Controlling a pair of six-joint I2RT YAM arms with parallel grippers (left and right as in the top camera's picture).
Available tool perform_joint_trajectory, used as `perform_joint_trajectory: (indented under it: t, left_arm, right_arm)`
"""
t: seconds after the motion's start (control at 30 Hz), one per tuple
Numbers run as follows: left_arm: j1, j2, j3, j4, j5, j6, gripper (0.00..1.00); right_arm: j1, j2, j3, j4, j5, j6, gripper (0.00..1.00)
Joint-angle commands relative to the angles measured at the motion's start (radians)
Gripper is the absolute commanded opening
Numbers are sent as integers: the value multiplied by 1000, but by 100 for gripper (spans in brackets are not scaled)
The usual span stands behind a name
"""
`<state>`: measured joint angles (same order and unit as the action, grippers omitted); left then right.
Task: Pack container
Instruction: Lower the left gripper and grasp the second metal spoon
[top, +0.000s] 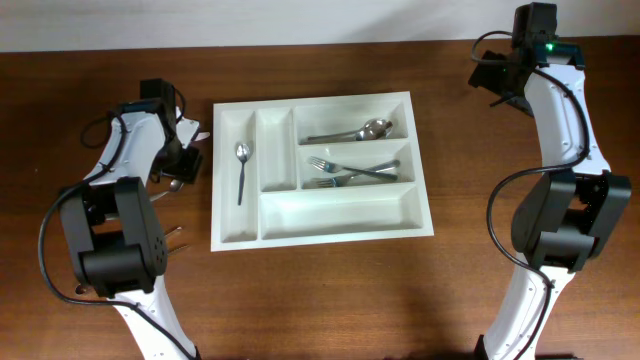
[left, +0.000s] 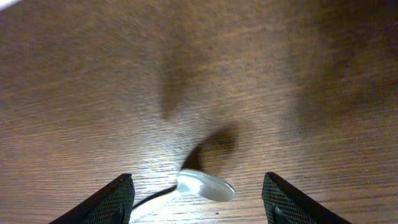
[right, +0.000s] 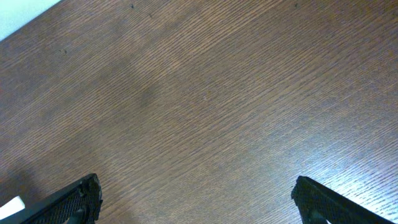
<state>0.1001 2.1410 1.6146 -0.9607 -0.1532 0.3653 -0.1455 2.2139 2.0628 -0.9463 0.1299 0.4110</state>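
My left jaws stand well apart, and their mesh-faced fingers (left: 106, 202) hover just above the tabletop (left: 249, 74). Between them lies the bowl of a spoon (left: 205, 185), and neither finger touches it. My right jaws are spread as wide as they go, with their fingers (right: 68, 202) over bare wood grain and nothing between them. In the overhead view the container (top: 340, 212) sits flat just to the right of the left jaws and well to the left of the right jaws. Its narrow compartment nearest the left jaws holds a small spoon (top: 241, 170). Of the long compartments, the one farthest from me holds spoons (top: 360, 131) and the middle one holds forks (top: 350, 170).
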Motion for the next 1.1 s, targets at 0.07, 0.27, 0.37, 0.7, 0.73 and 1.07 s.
perform_joint_trajectory:
  t: [0.07, 0.27, 0.37, 0.7, 0.73, 1.07]
  left_arm:
    - [2, -24, -27, -5, 19, 22, 68]
    - [2, -24, -58, 0, 18, 22, 68]
    - [2, -24, -80, 17, 16, 22, 68]
    - [2, -24, -141, 151, -53, -39, 61]
    - [2, -24, -143, 153, -60, -39, 61]
    - [2, -24, -146, 118, -237, -107, 58]
  right_arm:
    - [0, 16, 16, 0, 2, 2, 99]
    - [0, 16, 16, 0, 2, 2, 99]
    - [0, 16, 16, 0, 2, 2, 99]
    - [0, 16, 16, 0, 2, 2, 99]
    - [0, 16, 16, 0, 2, 2, 99]
    - [0, 16, 16, 0, 2, 2, 99]
